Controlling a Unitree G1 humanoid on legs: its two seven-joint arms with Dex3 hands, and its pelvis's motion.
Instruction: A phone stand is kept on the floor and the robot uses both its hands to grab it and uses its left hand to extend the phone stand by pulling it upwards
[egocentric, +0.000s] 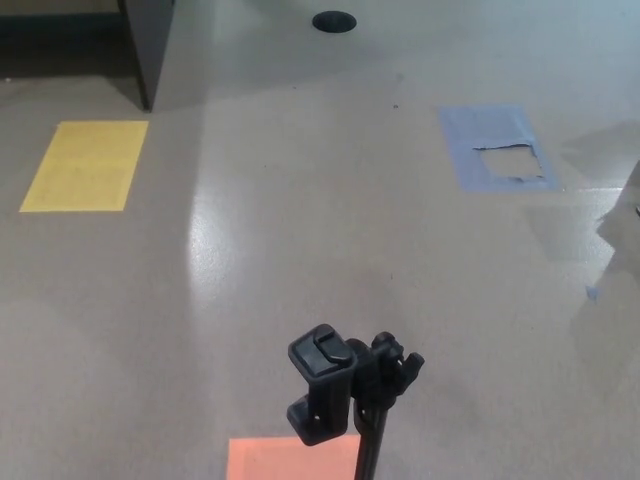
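A black phone stand (350, 395) rises from the bottom edge of the head view, a little right of centre. Its clamp head (322, 385) sits at the top, with a knob joint beside it on the right. A thin black pole (372, 445) runs down out of the picture; its base is hidden below the frame. Neither of my hands shows anywhere in the view.
The grey floor carries a yellow rectangle (87, 165) at the left and a torn blue taped patch (497, 148) at the right. An orange patch (290, 458) lies by the stand. A dark furniture leg (148, 50) and a black round disc (334, 21) sit at the back.
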